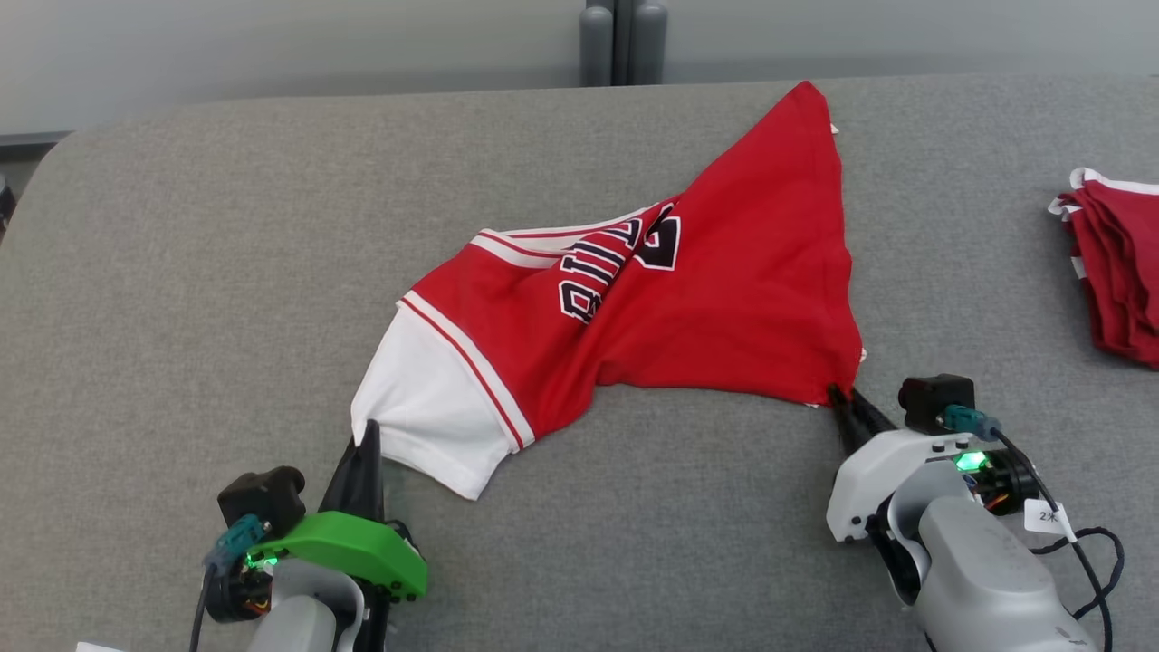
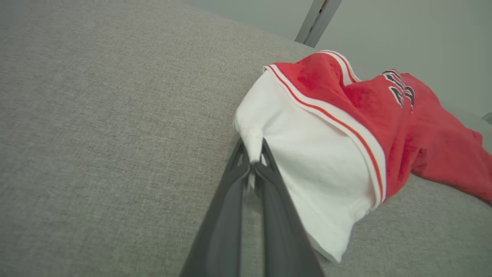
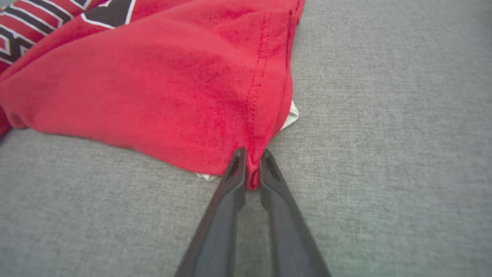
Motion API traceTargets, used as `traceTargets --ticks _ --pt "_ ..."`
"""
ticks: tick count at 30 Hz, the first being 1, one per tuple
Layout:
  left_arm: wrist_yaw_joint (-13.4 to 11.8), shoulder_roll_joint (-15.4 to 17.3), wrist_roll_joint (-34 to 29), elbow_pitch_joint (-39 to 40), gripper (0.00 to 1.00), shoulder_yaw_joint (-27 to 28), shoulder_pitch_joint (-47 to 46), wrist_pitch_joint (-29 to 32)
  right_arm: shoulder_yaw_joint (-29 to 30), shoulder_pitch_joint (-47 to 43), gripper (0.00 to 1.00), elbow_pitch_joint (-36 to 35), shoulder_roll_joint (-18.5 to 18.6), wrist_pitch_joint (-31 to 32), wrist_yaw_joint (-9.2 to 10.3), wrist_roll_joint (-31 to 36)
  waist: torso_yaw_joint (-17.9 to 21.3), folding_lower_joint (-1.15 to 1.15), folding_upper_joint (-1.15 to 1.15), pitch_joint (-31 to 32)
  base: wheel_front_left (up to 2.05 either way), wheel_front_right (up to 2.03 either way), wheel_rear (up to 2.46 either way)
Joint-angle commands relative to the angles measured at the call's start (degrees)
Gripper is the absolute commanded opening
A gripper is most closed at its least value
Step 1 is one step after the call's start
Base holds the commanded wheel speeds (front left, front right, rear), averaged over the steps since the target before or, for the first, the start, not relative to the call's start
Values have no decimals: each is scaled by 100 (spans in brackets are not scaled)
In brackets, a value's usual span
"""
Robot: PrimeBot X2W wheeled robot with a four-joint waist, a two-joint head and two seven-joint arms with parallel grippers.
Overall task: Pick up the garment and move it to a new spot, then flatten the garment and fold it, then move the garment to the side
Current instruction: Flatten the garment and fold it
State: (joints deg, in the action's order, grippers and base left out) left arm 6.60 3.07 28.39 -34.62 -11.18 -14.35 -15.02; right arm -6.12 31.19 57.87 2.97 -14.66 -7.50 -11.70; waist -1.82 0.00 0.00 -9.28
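While we're hunched over the grey bench (image 1: 181, 272), the garment (image 1: 724, 281) sits around the middle of it. It's a red jersey with a white part at one end, red-and-white stripe trim and dark lettering across the chest. It's not flat at all: it's rumpled, folded over on itself through the lettering, and pulled out between our two grips.

Our left fingers (image 1: 360, 475) are down at the near left, pressed together on the very tip of the white part. In the left wrist view a little nub of white cloth is pinched right between the tips, and the rest of the white fabric bulges up just past them.

Our right fingers (image 1: 853, 418) are at the near right, clamped on the bottom corner of the red fabric. The right wrist view shows them almost together with a fold of red hem squeezed in the gap, right by the stitched seam. A bit of white pokes out from under the hem next to them.

The jersey's far corner points up toward the back edge of the bench, near a grey post (image 1: 623, 41). Off at the right edge there's a stack of red cloth (image 1: 1118, 281) with white trim, well apart from our garment.
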Motion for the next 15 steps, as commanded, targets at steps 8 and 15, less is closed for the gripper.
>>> traceTargets --ticks 8,15 --pt "25 19 -228 486 0 161 182 -19 -145 -91 0 -521 4 -53 3 -137 276 0 0 339 0 0 0" --pt "47 140 -324 1173 0 329 63 -20 -22 -333 0 -1934 2 -57 3 28 445 0 0 635 0 0 0"
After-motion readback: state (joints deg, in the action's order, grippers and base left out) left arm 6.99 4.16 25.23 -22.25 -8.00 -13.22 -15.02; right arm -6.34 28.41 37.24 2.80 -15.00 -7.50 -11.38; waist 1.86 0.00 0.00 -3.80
